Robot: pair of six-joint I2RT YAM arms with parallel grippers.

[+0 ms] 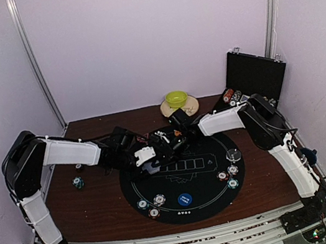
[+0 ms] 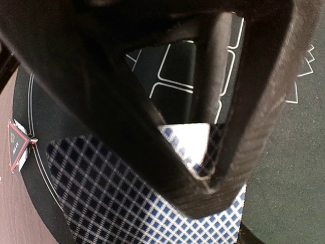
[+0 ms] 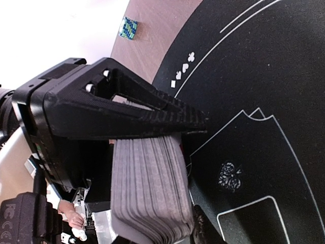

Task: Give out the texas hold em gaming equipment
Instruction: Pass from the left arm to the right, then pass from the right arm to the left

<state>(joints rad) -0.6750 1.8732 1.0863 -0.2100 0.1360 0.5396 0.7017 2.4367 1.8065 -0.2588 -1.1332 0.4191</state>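
Both grippers meet over the back-left rim of the round black poker mat (image 1: 208,199). My left gripper (image 1: 147,157) (image 2: 205,178) is shut on a deck of blue-checked playing cards (image 2: 127,203). My right gripper (image 1: 176,142) (image 3: 167,174) stands at the deck's grey edge (image 3: 152,188), with one black finger (image 3: 152,119) lying along it; whether it presses the cards does not show. A red triangle marker (image 2: 17,145) lies by the mat's rim. Striped poker chips (image 1: 153,204) sit front left, more chips (image 1: 229,176) at the right, a blue disc (image 1: 185,199) at the front and a clear disc (image 1: 234,155) right.
An open black case (image 1: 255,74) with chips (image 1: 230,95) stands back right. A green bowl on a plate (image 1: 176,98) sits at the back centre. A small green-blue checked object (image 1: 78,183) (image 3: 128,28) lies on the wood left of the mat. A dark blue mug (image 1: 309,156) is at the right edge.
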